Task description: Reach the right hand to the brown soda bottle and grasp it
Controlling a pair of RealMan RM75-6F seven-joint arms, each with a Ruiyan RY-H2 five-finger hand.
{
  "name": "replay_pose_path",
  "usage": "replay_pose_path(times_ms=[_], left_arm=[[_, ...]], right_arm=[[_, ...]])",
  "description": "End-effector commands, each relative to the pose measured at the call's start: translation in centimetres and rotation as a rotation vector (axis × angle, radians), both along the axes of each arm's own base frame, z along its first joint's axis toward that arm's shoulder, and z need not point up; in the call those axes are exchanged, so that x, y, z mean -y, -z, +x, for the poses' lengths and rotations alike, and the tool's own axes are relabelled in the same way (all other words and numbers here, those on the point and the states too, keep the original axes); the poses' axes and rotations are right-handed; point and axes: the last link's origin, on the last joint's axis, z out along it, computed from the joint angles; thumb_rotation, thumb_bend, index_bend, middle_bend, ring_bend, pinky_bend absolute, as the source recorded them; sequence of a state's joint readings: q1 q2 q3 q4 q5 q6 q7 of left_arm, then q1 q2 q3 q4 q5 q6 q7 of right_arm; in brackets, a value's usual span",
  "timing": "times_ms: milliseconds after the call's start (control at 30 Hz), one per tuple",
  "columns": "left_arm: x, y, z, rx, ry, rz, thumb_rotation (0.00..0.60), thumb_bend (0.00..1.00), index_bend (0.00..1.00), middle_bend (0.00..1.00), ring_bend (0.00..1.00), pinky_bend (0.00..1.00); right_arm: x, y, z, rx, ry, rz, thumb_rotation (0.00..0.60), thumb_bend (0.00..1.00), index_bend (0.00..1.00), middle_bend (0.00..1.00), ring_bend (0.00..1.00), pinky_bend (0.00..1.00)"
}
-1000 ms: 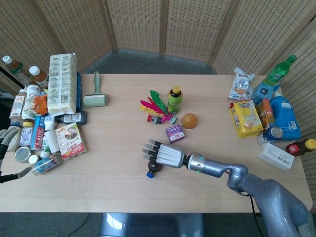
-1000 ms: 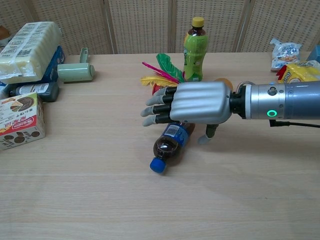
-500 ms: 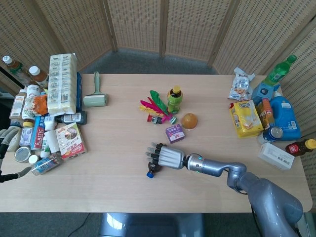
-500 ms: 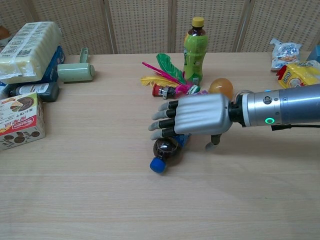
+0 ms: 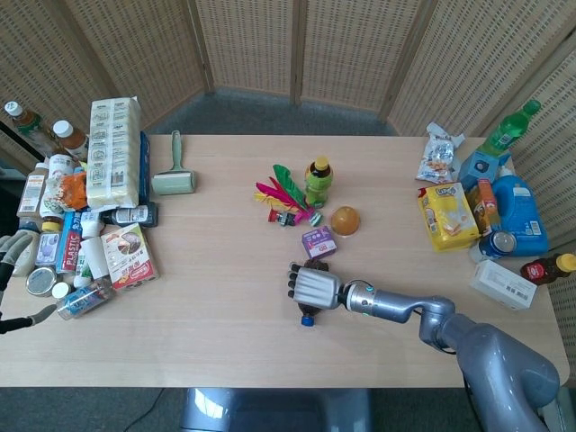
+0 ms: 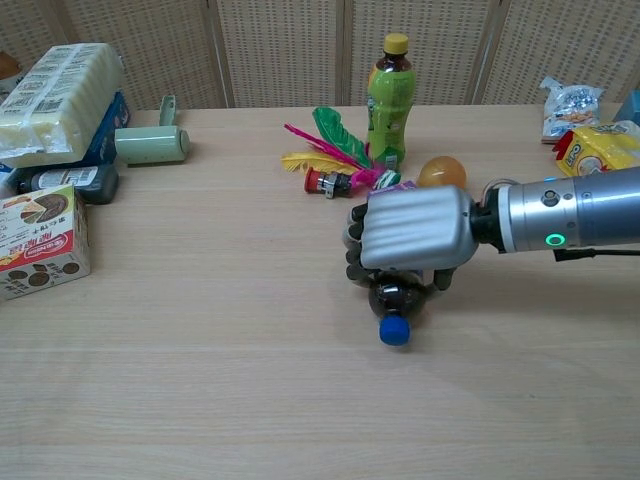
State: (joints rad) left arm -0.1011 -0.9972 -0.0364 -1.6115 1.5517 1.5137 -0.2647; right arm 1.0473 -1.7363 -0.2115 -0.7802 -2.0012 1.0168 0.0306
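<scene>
The brown soda bottle point(image 6: 398, 300) lies on its side on the wooden table point(image 6: 200, 380), with its blue cap point(image 6: 395, 331) pointing toward the front edge. My right hand point(image 6: 410, 230) lies over it, knuckles up, fingers curled down its left side and the thumb on its right, gripping the body. Most of the bottle is hidden under the palm. In the head view the right hand point(image 5: 312, 286) covers the bottle, and only the cap end point(image 5: 307, 319) and a bit of the base show. My left hand point(image 5: 9, 248) is just visible at the far left edge, and its pose is unclear.
Just behind the right hand are an orange ball point(image 6: 443, 172), a green tea bottle point(image 6: 390, 100), coloured feathers point(image 6: 330, 140) and a small purple box point(image 5: 318, 243). Boxes and bottles crowd the left edge point(image 5: 90, 225). Snack bags and bottles stand at the right point(image 5: 468, 207).
The right hand's fingers have curled from spread to wrapped around the bottle. Hand and bottle have shifted to the right, and the bottle has turned so its cap faces the front.
</scene>
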Motion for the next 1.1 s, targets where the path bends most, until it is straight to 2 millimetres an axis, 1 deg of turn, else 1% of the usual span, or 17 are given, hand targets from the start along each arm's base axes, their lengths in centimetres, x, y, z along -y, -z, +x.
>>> replay_pose_path(times_ms=[33, 267, 400, 500, 700, 900, 1000, 1100], left_arm=[[0.0, 0.0, 0.0, 0.001, 0.001, -0.001, 0.6, 0.0, 0.0, 0.0, 0.0, 0.0], [0.0, 0.2, 0.1, 0.003, 0.002, -0.011, 0.6, 0.0, 0.0, 0.0, 0.0, 0.0], [0.0, 0.2, 0.2, 0.01, 0.009, -0.016, 0.6, 0.0, 0.0, 0.0, 0.0, 0.0], [0.2, 0.2, 0.3, 0.016, 0.014, -0.018, 0.6, 0.0, 0.0, 0.0, 0.0, 0.0], [0.4, 0.0, 0.5, 0.028, 0.027, -0.016, 0.6, 0.0, 0.0, 0.0, 0.0, 0.0], [0.5, 0.0, 0.7, 0.032, 0.034, -0.022, 0.6, 0.0, 0.0, 0.0, 0.0, 0.0], [0.6, 0.0, 0.7, 0.031, 0.035, -0.022, 0.6, 0.0, 0.0, 0.0, 0.0, 0.0], [0.6, 0.1, 0.7, 0.028, 0.035, -0.023, 0.6, 0.0, 0.0, 0.0, 0.0, 0.0]], right_arm=[[0.2, -1.1, 0.1, 0.008, -0.014, -0.02, 0.6, 0.29, 0.56, 0.58, 0.29, 0.28], [0.3, -4.5, 0.4, 0.019, -0.032, -0.076, 0.6, 0.31, 0.57, 0.58, 0.29, 0.29], [0.1, -6.8, 1.0, 0.03, -0.044, -0.11, 0.6, 0.32, 0.57, 0.58, 0.29, 0.29], [-0.2, -8.7, 2.1, 0.051, -0.056, -0.134, 0.6, 0.32, 0.57, 0.58, 0.29, 0.29], [-0.9, -12.0, 5.4, 0.109, -0.078, -0.179, 0.6, 0.32, 0.56, 0.58, 0.29, 0.29], [-1.6, -13.8, 8.6, 0.18, -0.083, -0.193, 0.6, 0.32, 0.57, 0.58, 0.29, 0.29], [-2.2, -14.3, 10.0, 0.204, -0.102, -0.191, 0.6, 0.32, 0.57, 0.58, 0.29, 0.29], [-2.7, -14.5, 10.9, 0.222, -0.108, -0.181, 0.6, 0.32, 0.57, 0.58, 0.29, 0.29]])
